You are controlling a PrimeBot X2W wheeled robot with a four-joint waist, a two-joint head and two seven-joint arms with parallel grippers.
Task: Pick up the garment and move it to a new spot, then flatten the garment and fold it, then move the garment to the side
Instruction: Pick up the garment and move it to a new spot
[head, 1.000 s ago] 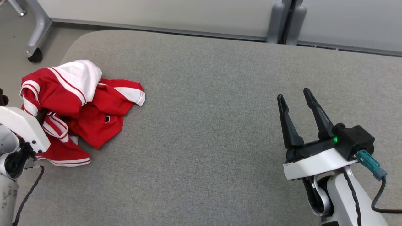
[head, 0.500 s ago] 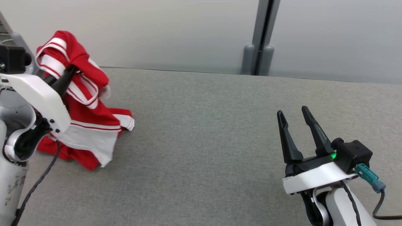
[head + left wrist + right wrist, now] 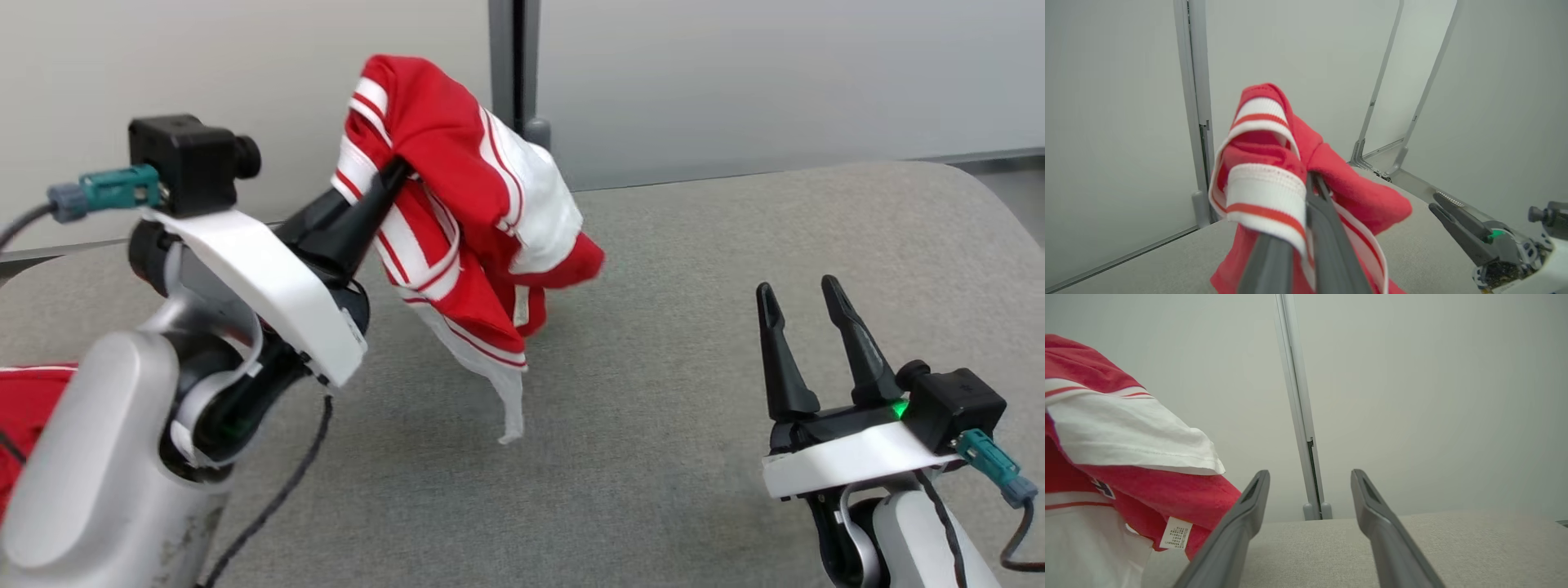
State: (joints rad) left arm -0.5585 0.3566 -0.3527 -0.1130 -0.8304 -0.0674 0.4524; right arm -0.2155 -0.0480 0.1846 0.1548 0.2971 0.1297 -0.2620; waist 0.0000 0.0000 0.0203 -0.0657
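Grey fabric-covered tabletop (image 3: pixel 694 269), pale wall panels behind, vertical post (image 3: pixel 510 57) at 12 o'clock in head view.

Garment (image 3: pixel 465 204): red jersey with white panels and striped trim, lifted off the tabletop, hanging bunched at 11–12 o'clock in head view. Left gripper (image 3: pixel 393 173) holds it, jaws pinched tight on a striped ribbed band (image 3: pixel 356 147), tips buried in cloth. Left wrist view agrees: the fingers (image 3: pixel 1331 245) run side by side with that band wrapped over them. Lowest white tail (image 3: pixel 510 416) dangles near the tabletop; contact unclear.

Right gripper (image 3: pixel 796 290) at 4 o'clock, jaws spread wide, nothing between them, well apart from the cloth. In its wrist view the garment sits at 9 o'clock, care label (image 3: pixel 1175 533) just beside the finger at 7 o'clock.

Red cloth (image 3: pixel 24 408) at the 8 o'clock edge behind the left arm; can't tell if it's the same garment.

Handling, my read:
- Light, limp knit. No stiffness, folds on itself, not fragile.
- A single-point pinch makes it hang as a wad. Set down like this it gives a heap, not a sheet.
- Ribbed trim is the thickest part, so it makes a good hold.
- For flattening, take two points, hem corners or shoulder seams, one per gripper, and pull apart.
- Risks: pinching several layers at once, or the tail folding under on set-down.
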